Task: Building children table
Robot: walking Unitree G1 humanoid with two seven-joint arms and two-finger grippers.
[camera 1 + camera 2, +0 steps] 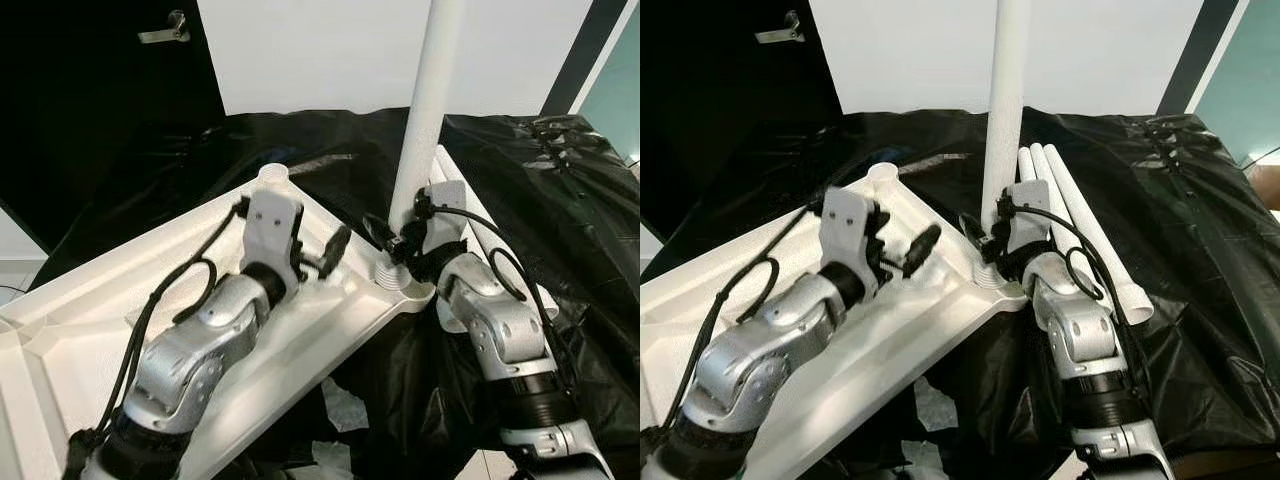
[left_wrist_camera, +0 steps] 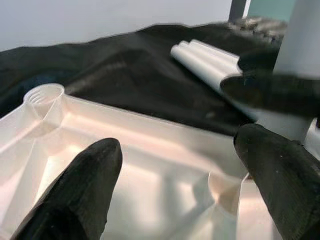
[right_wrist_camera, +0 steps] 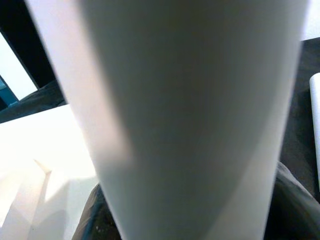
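So our right gripper (image 1: 990,240) is clamped around the base of the white leg (image 1: 1004,110), right where it meets the corner socket (image 1: 992,278) of the upside-down tabletop (image 1: 940,300). In the right wrist view the leg (image 3: 190,115) sits hard up against the camera, so we're pinching it low down. That's the relation that matters here: the leg's long axis stands nearly straight up out of the socket, tipped only a touch, and our fingers grip it crosswise just above the threads. Looks to us like the job in hand is twisting or seating this 1 leg home, and the right arm is the one on it, forearm coming up from below with the wrist bent toward the corner.

Our left gripper (image 1: 335,255) is spread open, holding nothing, hovering over the ribbed underside of the tabletop just beside that same corner. Left wrist view shows both fingertips (image 2: 85,180) apart with the tray between them. The left arm reaches over the tabletop, elbow low, not steadying it.

The far corner socket (image 1: 272,176) has no leg in it. At least 3 spare legs (image 1: 1080,225) lie side by side on the black plastic sheet (image 1: 1200,230), just beyond our right arm.
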